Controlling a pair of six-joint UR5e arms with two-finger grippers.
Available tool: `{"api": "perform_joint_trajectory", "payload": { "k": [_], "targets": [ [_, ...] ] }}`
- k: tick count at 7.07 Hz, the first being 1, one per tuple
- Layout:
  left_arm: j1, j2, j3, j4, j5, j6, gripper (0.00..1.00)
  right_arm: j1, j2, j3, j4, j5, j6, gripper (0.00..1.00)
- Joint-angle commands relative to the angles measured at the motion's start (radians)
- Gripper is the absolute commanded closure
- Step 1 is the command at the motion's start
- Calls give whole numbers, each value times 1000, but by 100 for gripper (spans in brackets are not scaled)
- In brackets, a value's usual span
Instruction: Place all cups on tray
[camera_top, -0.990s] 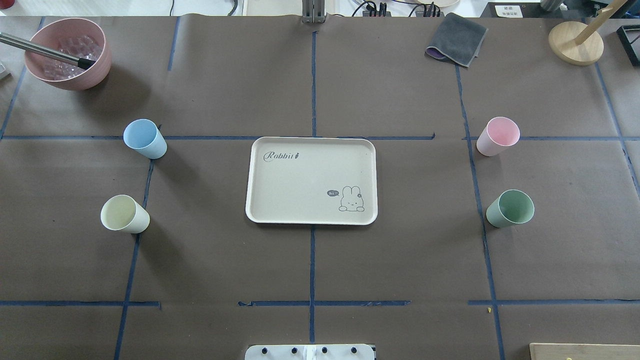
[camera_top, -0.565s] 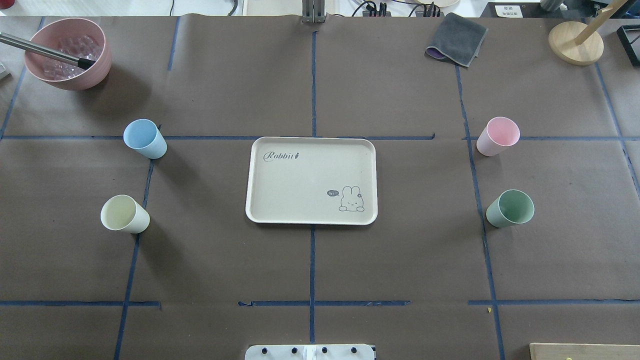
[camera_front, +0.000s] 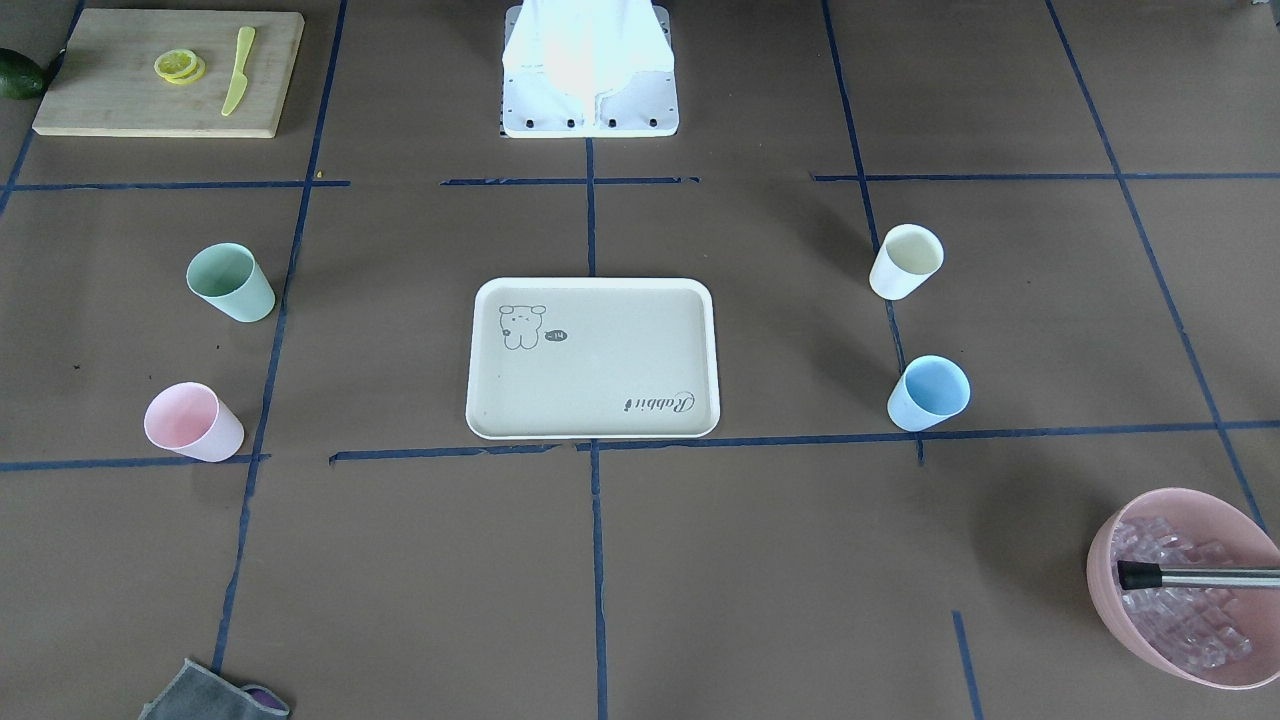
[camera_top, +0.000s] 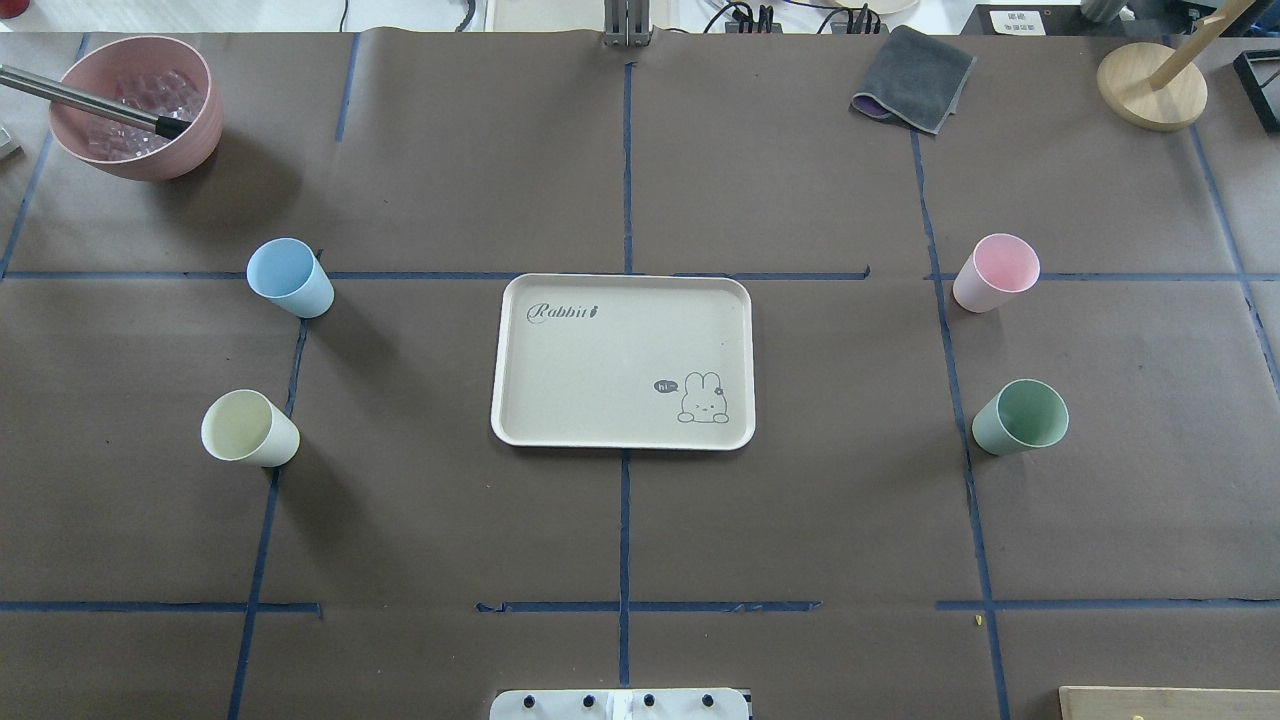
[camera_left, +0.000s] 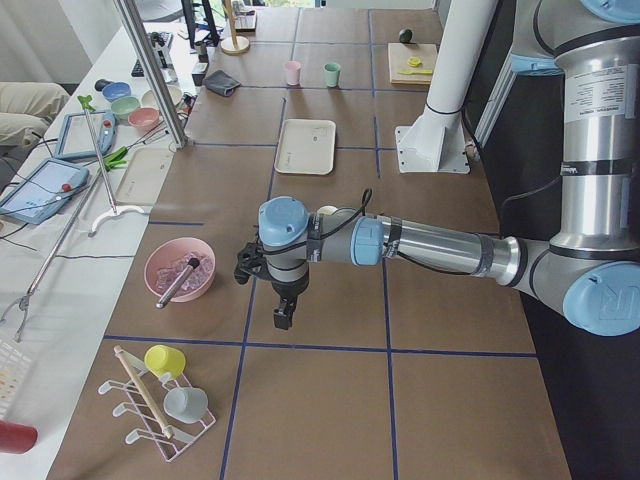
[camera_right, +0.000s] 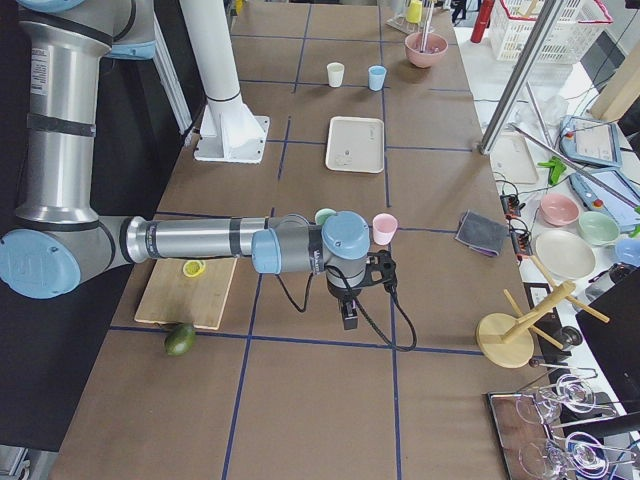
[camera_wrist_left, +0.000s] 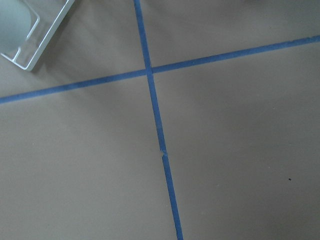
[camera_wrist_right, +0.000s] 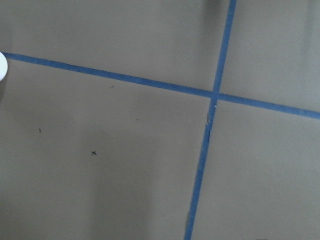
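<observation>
1. At frame centre of the overhead view: tray (camera_top: 600, 365), flat on the brown table cover (camera_top: 800, 520).
2. Left of the tray in that view: blue cup (camera_top: 288, 278) higher in frame, cream-yellow cup (camera_top: 248, 428) lower. Both upright on the cover.
3. Right of the tray: pink cup (camera_top: 994, 272) higher, green cup (camera_top: 1020, 417) lower. Both upright. All four cups sit well apart from the tray.
4. Upper left corner: pink bowl (camera_top: 195, 145) with ice (camera_top: 105, 140). Top right: grey cloth (camera_top: 915, 78).
5. left gripper (camera_left: 283, 320): seen only in the exterior left view, mid-frame, pointing down over the cover beside the bowl. Can't make out its finger spread.
6. right gripper (camera_right: 350, 318): seen only in the exterior right view, mid-frame, pointing down. Finger spread likewise unreadable.
7. Both wrist views show mostly brown cover and crossing blue tape (camera_wrist_left: 155, 110).
</observation>
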Motion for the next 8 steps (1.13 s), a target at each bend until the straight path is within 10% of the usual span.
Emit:
{"api": "perform_joint_trajectory", "payload": {
  "k": [1, 6, 8],
  "targets": [
    [2, -19, -3, -28, -4, 4, 0, -104, 51, 1, 101, -7, 92, 2],
    [2, -23, 3, -42, -6, 3, 0, -343, 289, -87, 136, -87, 577, 3],
    [2, -23, 3, -42, -21, 3, 0, -424, 309, -190, 350, -110, 743, 3]
  ]
}}
